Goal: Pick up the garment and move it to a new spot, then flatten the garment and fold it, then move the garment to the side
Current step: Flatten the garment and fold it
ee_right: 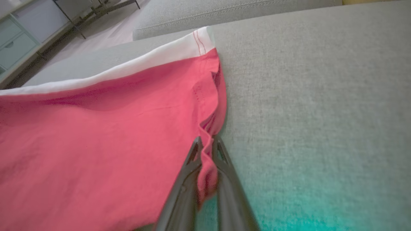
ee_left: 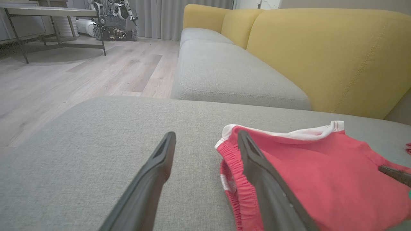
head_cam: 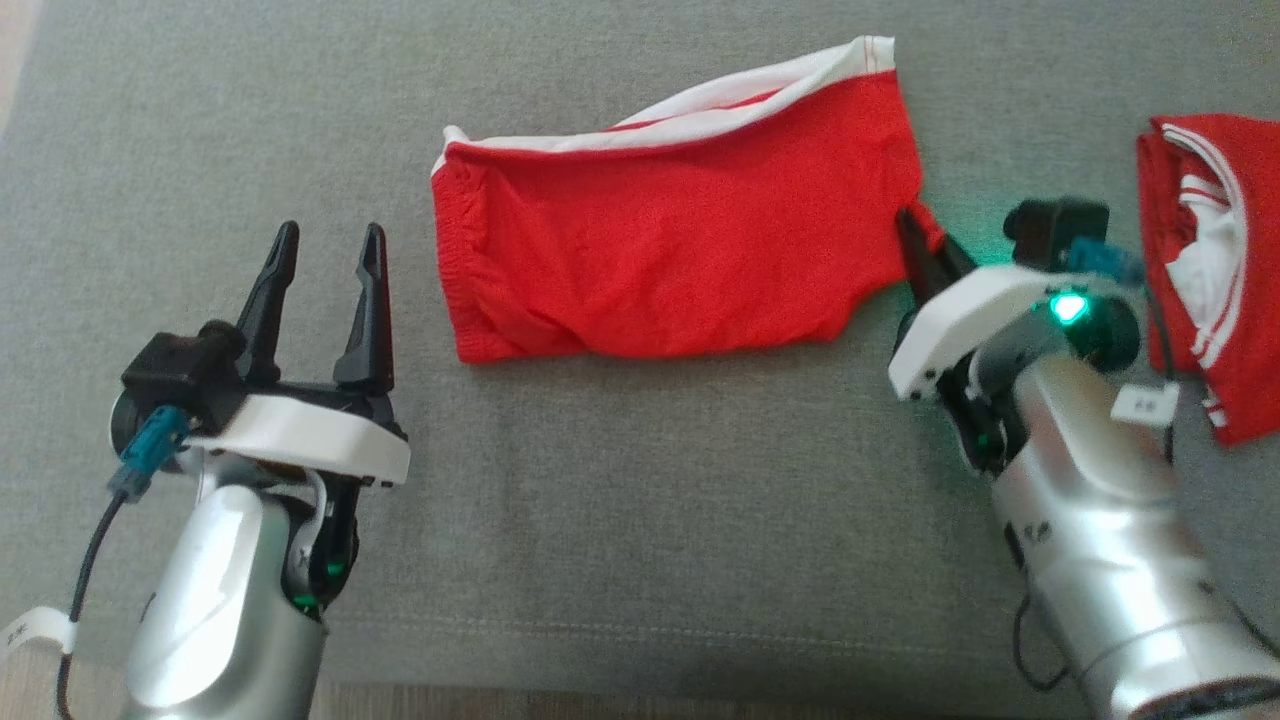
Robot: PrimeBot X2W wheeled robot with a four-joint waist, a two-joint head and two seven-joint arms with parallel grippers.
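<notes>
A grey sofa seat (head_cam: 640, 520) spans the head view, and the left wrist view shows a yellow backrest (ee_left: 321, 57) on its far side and a wooden floor (ee_left: 64, 80) off to the left. The garment (head_cam: 680, 250), red with a white band along its far edge and a gathered elastic hem at its left end, lies spread fairly flat on the seat, a little right of the middle and toward the far side. A second red-and-white piece (head_cam: 1210, 270) lies bunched at the right edge of the seat, apart from the garment. The right gripper (ee_right: 208, 141) is at the garment's right edge with its fingers drawn nearly together, and a small fold of the red cloth is pinched between them. The left gripper (head_cam: 331, 232) sits left of and nearer than the garment's elastic end, clear of the cloth, its two fingers spread wide with nothing between them; whether its tips touch the seat cannot be told.
</notes>
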